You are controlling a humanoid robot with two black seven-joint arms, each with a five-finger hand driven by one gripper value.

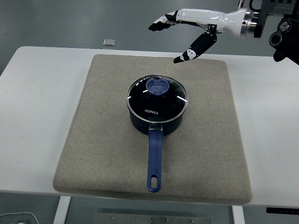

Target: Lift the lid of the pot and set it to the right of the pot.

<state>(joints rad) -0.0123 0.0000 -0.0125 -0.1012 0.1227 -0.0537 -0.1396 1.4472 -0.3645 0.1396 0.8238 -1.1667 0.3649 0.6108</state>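
Above mat's far edge: robot hand (180,29) spread, empty | pot lid (157,97) below-left, apart

White-shelled right hand (194,25) on a black arm

The palm and back are glossy white; the fingers (161,22) are black-tipped with white joints. A silver ring marks the wrist (249,24), and behind it sit black housings with round fittings.
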